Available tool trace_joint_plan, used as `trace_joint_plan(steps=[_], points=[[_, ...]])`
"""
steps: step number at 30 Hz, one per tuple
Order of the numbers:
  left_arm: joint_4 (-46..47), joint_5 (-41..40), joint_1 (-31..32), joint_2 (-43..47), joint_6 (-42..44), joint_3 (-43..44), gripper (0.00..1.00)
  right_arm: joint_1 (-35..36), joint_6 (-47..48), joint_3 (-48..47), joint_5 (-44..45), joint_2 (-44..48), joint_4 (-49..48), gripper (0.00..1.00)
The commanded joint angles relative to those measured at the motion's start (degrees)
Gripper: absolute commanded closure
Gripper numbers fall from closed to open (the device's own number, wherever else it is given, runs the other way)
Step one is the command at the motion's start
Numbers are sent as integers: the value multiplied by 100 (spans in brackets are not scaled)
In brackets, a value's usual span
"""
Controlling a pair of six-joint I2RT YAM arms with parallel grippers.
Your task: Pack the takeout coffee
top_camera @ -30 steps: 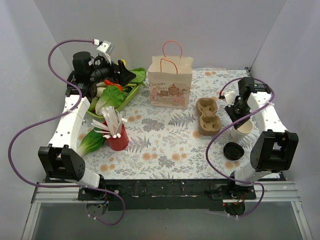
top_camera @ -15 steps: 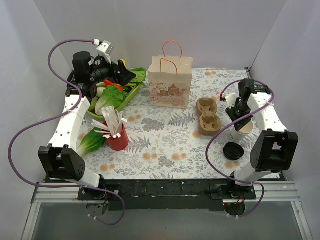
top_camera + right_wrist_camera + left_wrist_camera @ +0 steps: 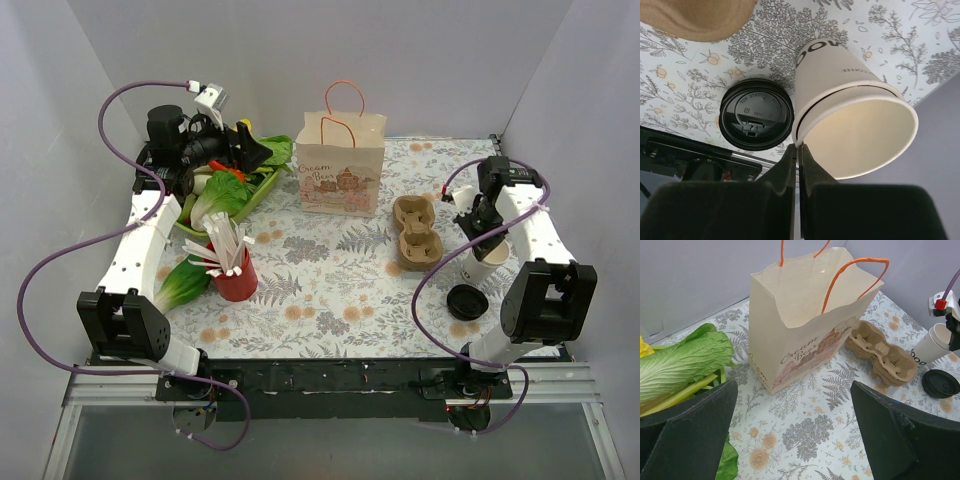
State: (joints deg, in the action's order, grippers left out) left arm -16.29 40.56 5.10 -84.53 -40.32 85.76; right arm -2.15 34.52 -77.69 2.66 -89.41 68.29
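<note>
The takeout coffee cup (image 3: 490, 262), white paper with black print, stands lidless at the table's right side. It also shows in the left wrist view (image 3: 932, 342) and, tilted, in the right wrist view (image 3: 850, 115). My right gripper (image 3: 800, 147) is shut on the near edge of its rim, above it in the top view (image 3: 479, 243). The cup's black lid (image 3: 466, 301) (image 3: 756, 120) lies loose on the table beside it. My left gripper (image 3: 250, 150) hangs open and empty at the back left (image 3: 794, 385), facing the paper bag (image 3: 800, 325).
A brown cardboard carrier (image 3: 416, 232) with two holes lies left of the cup. The handled paper bag (image 3: 340, 165) stands open at the back centre. A red cup of stirrers (image 3: 235, 275), a green tray of vegetables (image 3: 225, 195) and a bok choy (image 3: 180, 285) fill the left side.
The right gripper's jaws have closed onto the cup's rim. The right arm shifted slightly toward the cup. The left arm has not moved.
</note>
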Motion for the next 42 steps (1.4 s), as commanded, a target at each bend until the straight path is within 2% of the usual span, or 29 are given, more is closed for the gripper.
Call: trace_joint_plan(steps=[1, 3, 5, 9, 15, 16, 17, 18, 20, 22, 23, 24, 26, 27, 28, 29, 31, 32, 33, 35, 36, 37, 38, 39, 40, 41, 42], points=[[65, 84, 35, 288, 41, -76, 2, -22, 185, -554, 401, 125, 211, 99], [74, 101, 35, 279, 33, -68, 2, -22, 361, -590, 631, 265, 36, 99], [82, 137, 35, 244, 15, -50, 2, -83, 582, -668, 221, 327, 79, 99], [83, 181, 35, 192, -3, 20, 2, -127, 660, -563, 201, 415, 104, 99], [109, 295, 35, 174, -99, 38, 2, -171, 722, -440, 552, 564, -175, 99], [109, 330, 35, 174, -117, 38, 2, -267, 731, -727, 186, 521, 76, 99], [126, 339, 35, 174, -126, 38, 2, -460, 740, -1078, -905, 164, 479, 99], [127, 348, 35, 165, -134, 46, 2, -627, 349, -1221, -698, 65, 649, 99], [135, 348, 35, 148, -152, 64, 2, -480, 581, -846, -232, 290, 240, 99], [135, 356, 35, 156, -170, 64, 2, -794, 636, -1167, -975, 144, 446, 99], [127, 357, 35, 156, -178, 81, 2, -717, 574, -1204, -447, 47, 509, 99], [135, 365, 43, 156, -187, 82, 2, -629, 625, -1048, -302, 81, 405, 99], [144, 365, 43, 165, -205, 82, 2, -742, 837, -1299, -588, 20, 474, 99], [144, 365, 52, 165, -214, 73, 2, -734, 706, -1223, -286, 72, 318, 99], [153, 374, 61, 174, -222, 64, 2, -586, 957, -1039, 204, 168, -162, 99], [162, 365, 70, 183, -214, 55, 2, -445, 1073, -820, 218, 308, -211, 99], [162, 365, 87, 191, -214, 47, 2, -706, 953, -1308, -597, 74, 218, 99], [162, 374, 87, 191, -222, 38, 2, -716, 612, -1371, -77, -102, 341, 99], [153, 383, 87, 200, -222, 46, 2, -603, 626, -1250, 58, -95, 308, 99], [162, 374, 96, 209, -222, 38, 2, -733, 592, -1432, -438, -216, 394, 99], [162, 357, 96, 218, -222, 38, 2, -708, 469, -1459, 29, -226, 378, 99], [153, 374, 96, 218, -214, 38, 2, -603, 555, -1085, 416, -139, 160, 99], [162, 383, 96, 218, -231, 38, 2, -506, 851, -899, 324, 79, -68, 99], [179, 392, 96, 200, -249, 38, 2, -679, 907, -1062, -460, 29, 373, 99], [214, 479, 105, 174, -388, 29, 2, -873, 646, -1377, -790, -59, 404, 99], [240, 532, 105, 156, -476, 38, 2, -796, 417, -1319, 16, -120, 430, 99], [363, 576, 140, 121, -634, 73, 2, -639, 641, -1110, 372, -8, 39, 99]])
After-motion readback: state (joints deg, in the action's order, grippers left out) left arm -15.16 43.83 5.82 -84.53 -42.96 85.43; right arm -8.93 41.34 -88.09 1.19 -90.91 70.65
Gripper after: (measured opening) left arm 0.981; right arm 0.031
